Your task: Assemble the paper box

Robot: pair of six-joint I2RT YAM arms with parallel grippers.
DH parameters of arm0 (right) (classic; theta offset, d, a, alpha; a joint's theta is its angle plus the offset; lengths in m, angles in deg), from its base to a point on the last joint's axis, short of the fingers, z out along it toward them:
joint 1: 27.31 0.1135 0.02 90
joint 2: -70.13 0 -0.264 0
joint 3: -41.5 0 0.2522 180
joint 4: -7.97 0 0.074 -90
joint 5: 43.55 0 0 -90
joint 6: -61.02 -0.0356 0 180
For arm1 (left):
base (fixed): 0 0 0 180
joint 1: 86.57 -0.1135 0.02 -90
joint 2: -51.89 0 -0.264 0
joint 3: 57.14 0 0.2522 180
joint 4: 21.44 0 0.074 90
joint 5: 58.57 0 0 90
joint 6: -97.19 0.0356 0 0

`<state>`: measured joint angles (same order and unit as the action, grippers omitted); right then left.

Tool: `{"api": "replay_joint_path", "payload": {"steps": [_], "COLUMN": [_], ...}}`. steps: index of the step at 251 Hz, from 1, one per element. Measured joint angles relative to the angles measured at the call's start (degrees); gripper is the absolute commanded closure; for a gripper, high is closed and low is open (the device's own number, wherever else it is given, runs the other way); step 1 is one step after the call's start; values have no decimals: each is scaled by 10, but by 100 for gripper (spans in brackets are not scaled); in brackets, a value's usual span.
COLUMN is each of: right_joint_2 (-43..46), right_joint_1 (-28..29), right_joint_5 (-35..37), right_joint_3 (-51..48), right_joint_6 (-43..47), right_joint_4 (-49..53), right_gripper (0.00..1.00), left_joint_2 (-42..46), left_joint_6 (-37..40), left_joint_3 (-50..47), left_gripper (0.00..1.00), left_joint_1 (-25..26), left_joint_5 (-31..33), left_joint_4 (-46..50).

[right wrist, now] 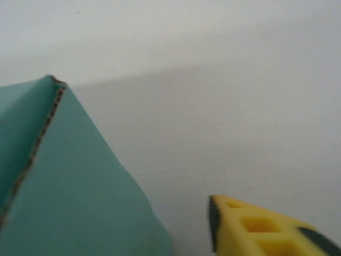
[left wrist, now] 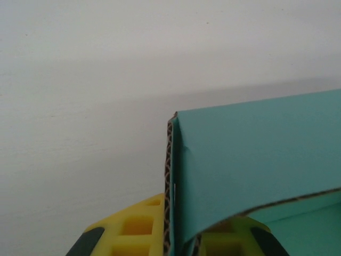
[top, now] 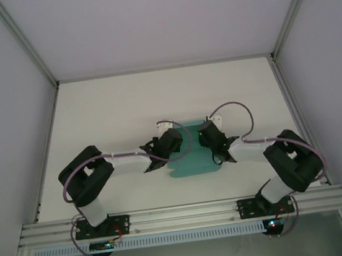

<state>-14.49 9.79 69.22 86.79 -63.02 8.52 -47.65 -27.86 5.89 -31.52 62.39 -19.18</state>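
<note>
I have two pincers, and both reach in to the middle of the white table (top: 125,108). The paper box (top: 192,156) lies there between them. It is made of thin blue-green card. From above it looks mostly flat, with wavy edges at the near side.

My left pincer (top: 165,155) is at the left side of the paper box. In my left wrist view, my yellow fingers (left wrist: 133,229) sit at the bottom. A flap of the card stands up straight between them. One finger is on each side of it. I can see the brown wavy edge of the card running up from the gap. So my left pincer is closed tight on that flap. From there the card bends over to the right like a little roof.

My right pincer (top: 214,147) is at the right side of the paper box. In my right wrist view I see one yellow finger (right wrist: 256,229) in the bottom right corner. The card is on the left, lifted into a point with a brown edge. Bare table shows between that finger and the card, so they do not touch. This pincer is parted and grips nothing. My other finger is hidden, so I cannot tell how wide the gap is.
</note>
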Motion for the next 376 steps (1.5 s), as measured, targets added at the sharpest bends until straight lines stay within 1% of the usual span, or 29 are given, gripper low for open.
{"api": "replay_joint_path", "payload": {"steps": [19, 34, 58, 71, 94, 110, 127, 140, 173, 199, 222, 238, 252, 276, 291, 312, 341, 376], "right_joint_2": [28, 55, 95, 117, 156, 181, 203, 214, 216, 205, 191, 189, 191, 203, 204, 185, 136, 77], "right_joint_1": [-3, -5, -8, -9, -10, -10, -10, -12, -23, -47, -85, -108, -124, -151, -177, -208, -215, -211], "right_joint_5": [-29, -51, -73, -82, -101, -110, -120, -131, -161, -183, -216, -243, -267, -316, -352, -390, -428, -480], "right_joint_3": [-18, -28, -37, -38, -44, -54, -63, -68, -71, -70, -68, -69, -70, -93, -107, -106, -78, -40], "right_joint_6": [31, 49, 74, 87, 97, 103, 109, 114, 134, 147, 153, 158, 165, 181, 188, 205, 226, 240], "right_joint_4": [-8, -9, -9, -7, -6, -4, 6, 16, 37, 49, 56, 59, 56, 23, 9, 2, -1, -14], "right_gripper": [38, 28, 15, 11, 10, 12, 21, 25, 32, 35, 36, 32, 31, 32, 35, 40, 49, 51], "left_joint_2": [0, -2, -7, -9, -11, -12, -12, -13, -13, -13, -13, -13, -13, -13, -14, -14, -14, -15], "left_joint_6": [0, 0, 0, 0, 0, 0, 0, 0, 5, 10, 12, 14, 14, 16, 18, 25, 30, 31], "left_joint_3": [3, 7, 13, 17, 19, 21, 23, 23, 23, 23, 23, 23, 23, 23, 23, 23, 23, 23], "left_gripper": [99, 99, 98, 97, 97, 97, 97, 97, 97, 98, 98, 98, 98, 99, 99, 100, 100, 100], "left_joint_1": [-2, -4, -10, -12, -14, -14, -14, -14, -14, -14, -14, -14, -14, -14, -14, -14, -14, -14], "left_joint_5": [5, 9, 19, 22, 26, 26, 26, 26, 26, 25, 25, 25, 25, 25, 23, 22, 21, 21], "left_joint_4": [10, 16, 25, 28, 30, 32, 34, 35, 35, 34, 34, 34, 34, 33, 32, 29, 28, 27]}}
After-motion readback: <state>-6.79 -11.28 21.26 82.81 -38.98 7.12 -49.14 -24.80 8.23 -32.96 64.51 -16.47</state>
